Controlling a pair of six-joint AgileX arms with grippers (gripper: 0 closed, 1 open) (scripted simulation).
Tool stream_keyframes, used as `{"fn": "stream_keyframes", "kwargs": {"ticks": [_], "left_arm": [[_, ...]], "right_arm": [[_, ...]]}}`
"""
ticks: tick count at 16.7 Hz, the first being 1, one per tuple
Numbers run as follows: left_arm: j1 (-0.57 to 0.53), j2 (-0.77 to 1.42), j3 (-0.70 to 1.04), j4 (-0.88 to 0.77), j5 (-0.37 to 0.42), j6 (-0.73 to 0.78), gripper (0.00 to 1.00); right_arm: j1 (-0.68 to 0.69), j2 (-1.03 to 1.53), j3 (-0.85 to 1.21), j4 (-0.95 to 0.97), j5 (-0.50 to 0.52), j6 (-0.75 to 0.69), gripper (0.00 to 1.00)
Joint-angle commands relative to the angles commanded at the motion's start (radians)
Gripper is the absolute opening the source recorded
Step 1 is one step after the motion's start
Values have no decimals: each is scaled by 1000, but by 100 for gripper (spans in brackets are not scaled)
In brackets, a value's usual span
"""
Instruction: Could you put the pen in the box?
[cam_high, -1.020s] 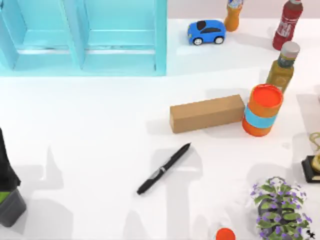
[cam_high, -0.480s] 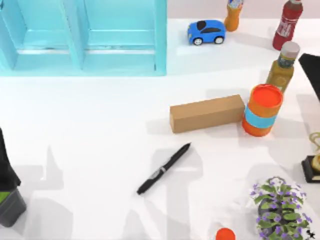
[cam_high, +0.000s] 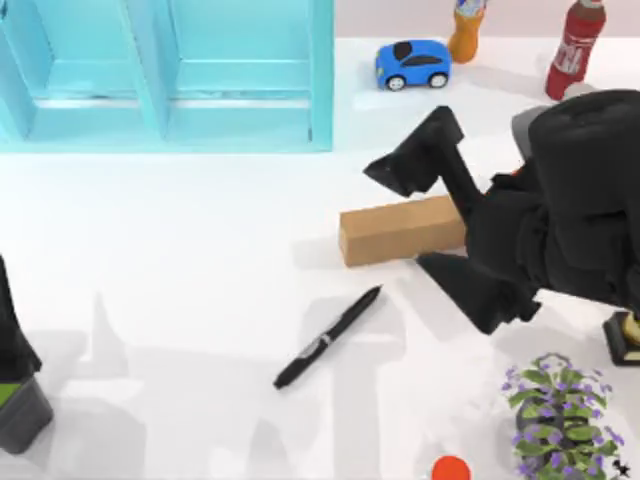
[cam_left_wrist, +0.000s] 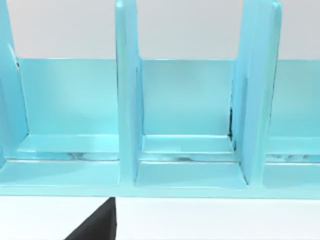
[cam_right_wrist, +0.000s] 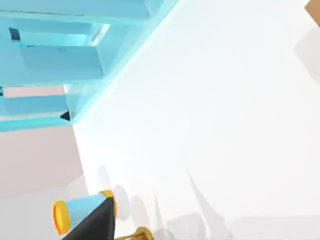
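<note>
Near the middle of the surface (cam_high: 180, 260), the pen (cam_high: 328, 337) lay flat and diagonal, untouched, its tip toward the box (cam_high: 398, 230). That box sat just beyond the pen, apart from it, with its right end covered by our right arm. We judged this layout favourable: the pen was free on all sides, so a grip across its barrel was possible. Our right hand (cam_high: 430, 215) was above the box, its fingers (cam_high: 415, 160) spread wide and holding nothing, presumably in transit toward the pen. Our left hand (cam_high: 20, 410) was parked at the left edge; we could not tell its state. The cyan shelf (cam_high: 165, 75) stood at the back, clear of the work.
</note>
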Motion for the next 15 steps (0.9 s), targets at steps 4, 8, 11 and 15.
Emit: {"fn": "stream_keyframes", "kwargs": {"ticks": [4, 8, 11, 15], "left_arm": [[0, 0, 0, 0, 0, 0, 100], [0, 0, 0, 0, 0, 0, 100], [0, 0, 0, 0, 0, 0, 100], [0, 0, 0, 0, 0, 0, 100]], "right_arm": [[64, 227, -23, 22, 21, 118, 100], [72, 287, -44, 24, 32, 155, 100], [68, 284, -43, 23, 31, 153, 100], [126, 346, -14, 59, 69, 199, 100]]}}
